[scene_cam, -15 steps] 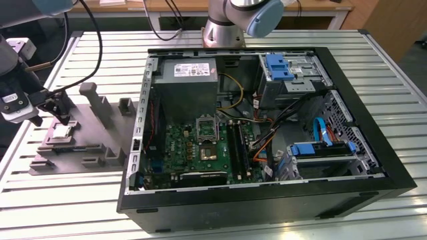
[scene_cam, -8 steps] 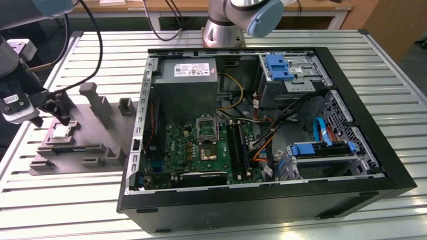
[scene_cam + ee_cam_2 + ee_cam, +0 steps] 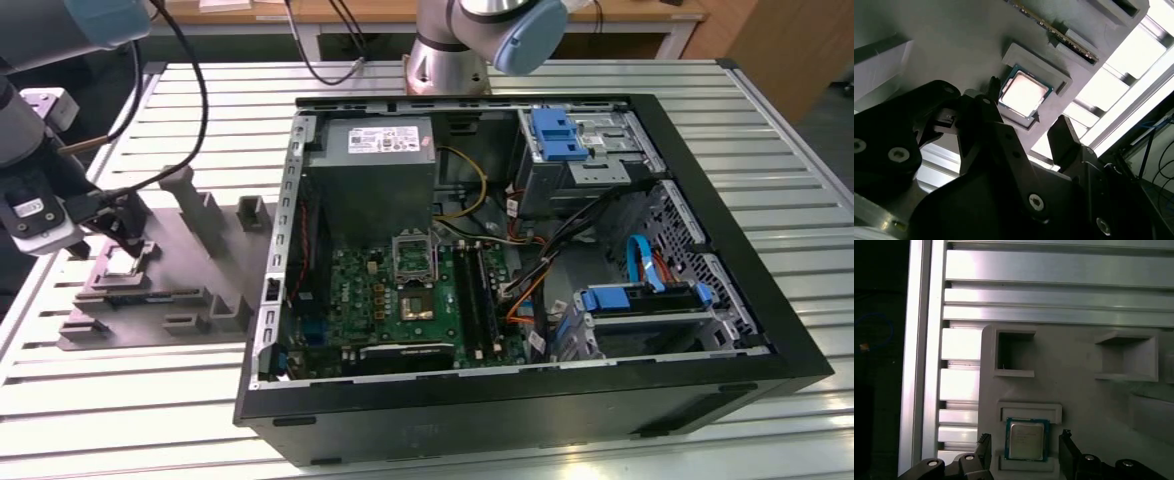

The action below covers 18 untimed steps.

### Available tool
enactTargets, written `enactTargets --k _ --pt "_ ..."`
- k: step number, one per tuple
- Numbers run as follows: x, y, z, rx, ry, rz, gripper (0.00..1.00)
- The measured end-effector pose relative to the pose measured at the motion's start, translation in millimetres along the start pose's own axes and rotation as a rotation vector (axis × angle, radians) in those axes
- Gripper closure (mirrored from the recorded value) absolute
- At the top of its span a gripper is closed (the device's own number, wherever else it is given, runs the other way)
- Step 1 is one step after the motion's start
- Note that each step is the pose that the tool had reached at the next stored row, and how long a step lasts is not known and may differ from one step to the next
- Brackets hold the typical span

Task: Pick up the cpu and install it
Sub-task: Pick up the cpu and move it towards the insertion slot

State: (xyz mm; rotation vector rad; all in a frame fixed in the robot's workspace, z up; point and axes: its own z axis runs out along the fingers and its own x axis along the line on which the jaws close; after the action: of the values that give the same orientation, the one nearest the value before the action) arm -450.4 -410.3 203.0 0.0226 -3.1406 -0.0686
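Observation:
The cpu (image 3: 1026, 440), a small square chip with a silvery top and a thin blue-green rim, lies flat in a pocket of the grey fixture block (image 3: 1079, 400). In the second wrist view the cpu (image 3: 1024, 95) shines brightly in that same pocket. My gripper (image 3: 1025, 452) is open just above it, with one dark finger on each side of the chip and a gap to both. The exterior view puts the gripper (image 3: 123, 240) over the fixture block (image 3: 174, 290), at the exterior view's left, well away from the socket (image 3: 414, 258) on the motherboard.
An open black computer case (image 3: 534, 390) lies on the slatted aluminium table (image 3: 134, 400), holding a grey power supply (image 3: 380, 165), drive cages with blue tabs (image 3: 561, 135) and loose cables. The fixture block has raised posts (image 3: 200, 205) and empty pockets (image 3: 1015, 352).

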Motion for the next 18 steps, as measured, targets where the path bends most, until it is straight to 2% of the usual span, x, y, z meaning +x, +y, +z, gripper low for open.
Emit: enactTargets --k 13,18 --pt "-0.3 -0.8 14.7 0.0001 0.0001 0.002 0.35" --pt "-0.3 -0.9 18.2 0.0001 0.0002 0.002 0.35"
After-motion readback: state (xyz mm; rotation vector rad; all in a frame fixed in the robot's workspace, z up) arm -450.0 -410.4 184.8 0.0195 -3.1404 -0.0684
